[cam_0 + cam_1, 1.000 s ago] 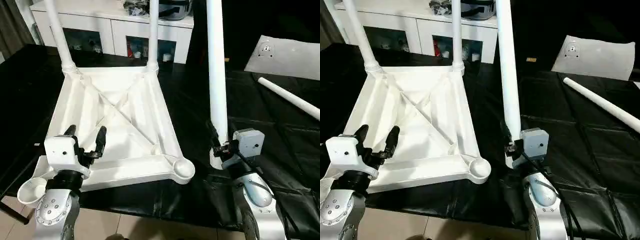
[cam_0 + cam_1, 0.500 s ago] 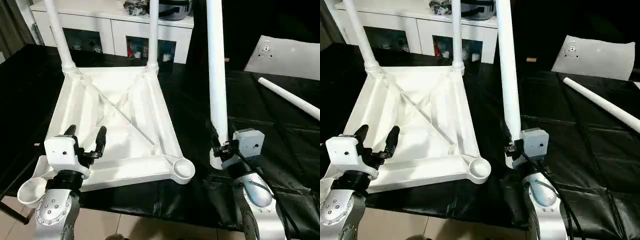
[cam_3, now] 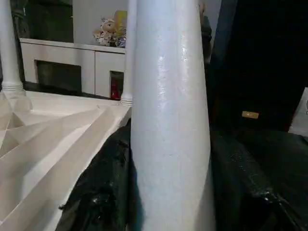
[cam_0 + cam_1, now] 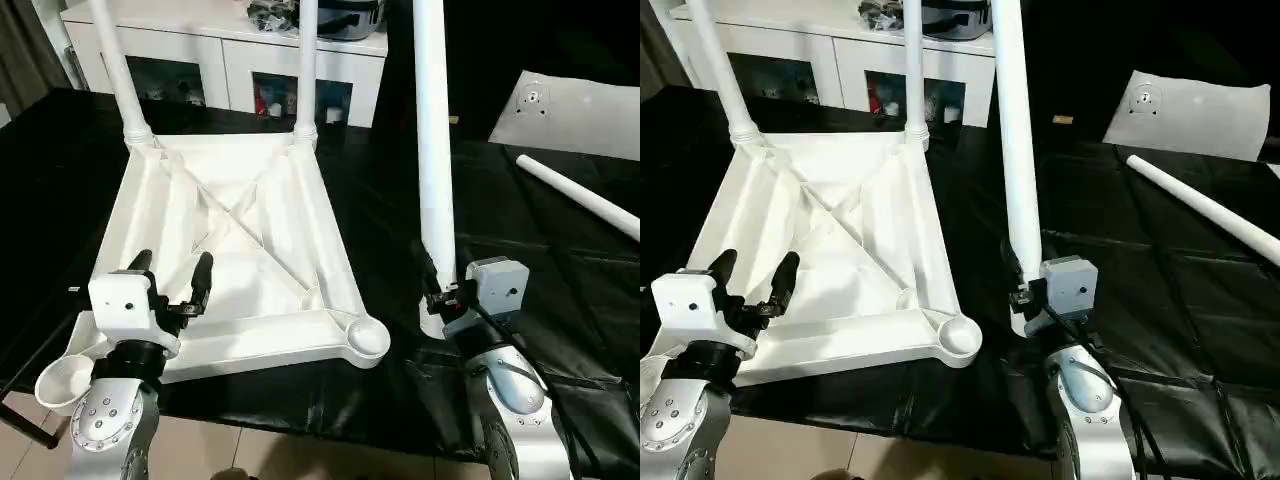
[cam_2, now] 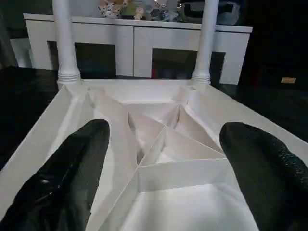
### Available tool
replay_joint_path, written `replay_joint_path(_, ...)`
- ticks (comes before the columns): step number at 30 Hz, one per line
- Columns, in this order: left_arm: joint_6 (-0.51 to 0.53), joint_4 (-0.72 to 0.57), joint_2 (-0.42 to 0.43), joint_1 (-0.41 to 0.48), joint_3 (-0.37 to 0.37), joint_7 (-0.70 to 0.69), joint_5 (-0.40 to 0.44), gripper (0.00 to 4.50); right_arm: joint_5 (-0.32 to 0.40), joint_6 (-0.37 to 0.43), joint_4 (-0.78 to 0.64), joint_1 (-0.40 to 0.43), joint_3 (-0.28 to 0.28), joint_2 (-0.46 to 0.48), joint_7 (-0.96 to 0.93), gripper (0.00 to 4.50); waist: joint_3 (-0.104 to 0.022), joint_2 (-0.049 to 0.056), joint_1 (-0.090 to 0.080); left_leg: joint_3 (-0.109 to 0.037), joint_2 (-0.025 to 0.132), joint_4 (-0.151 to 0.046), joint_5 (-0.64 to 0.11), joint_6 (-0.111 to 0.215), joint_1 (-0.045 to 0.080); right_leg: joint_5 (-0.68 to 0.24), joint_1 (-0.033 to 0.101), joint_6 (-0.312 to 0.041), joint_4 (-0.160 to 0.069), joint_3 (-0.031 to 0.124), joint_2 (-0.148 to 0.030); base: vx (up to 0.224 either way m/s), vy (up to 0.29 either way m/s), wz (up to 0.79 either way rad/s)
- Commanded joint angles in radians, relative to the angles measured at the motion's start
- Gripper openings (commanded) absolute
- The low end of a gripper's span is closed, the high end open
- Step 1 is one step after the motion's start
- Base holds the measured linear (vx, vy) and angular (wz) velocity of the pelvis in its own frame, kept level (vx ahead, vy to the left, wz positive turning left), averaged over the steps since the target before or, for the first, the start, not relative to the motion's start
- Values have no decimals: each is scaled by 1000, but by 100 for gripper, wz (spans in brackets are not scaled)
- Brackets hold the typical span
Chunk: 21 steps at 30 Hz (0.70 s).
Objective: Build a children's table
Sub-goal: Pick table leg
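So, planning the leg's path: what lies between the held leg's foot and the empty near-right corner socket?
Only bare black table cover between the leg and the socket, seen in the left eye view.

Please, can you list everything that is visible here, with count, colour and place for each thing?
tabletop: 1, white, upside down on the black cover
fitted legs: 2, white, upright in the far corner sockets
held leg: 1, white, upright beside the tabletop
loose leg: 1, white, lying at the right
flat panel: 1, white, far right
cabinet: 1, white, behind
left gripper: fingers open over the tabletop's near edge
right gripper: fingers closed on the held leg
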Motion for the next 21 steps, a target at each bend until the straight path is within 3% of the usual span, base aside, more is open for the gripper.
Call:
replay_joint_path(1,-9,5,0,-7,-2,0,0,409,8,6,1,-9,-1,-5,-2,185,-43,9,0,-18,32,-84,-465,1,14,-452,21,-34,-85,38,-47,0,0,0)
replay_joint_path(21,-9,5,0,-7,-2,0,0,409,8,6,1,-9,-1,-5,-2,185,-43,10,0,-18,31,-84,-468,0,15,-460,20,-31,-86,37,-47,0,0,0)
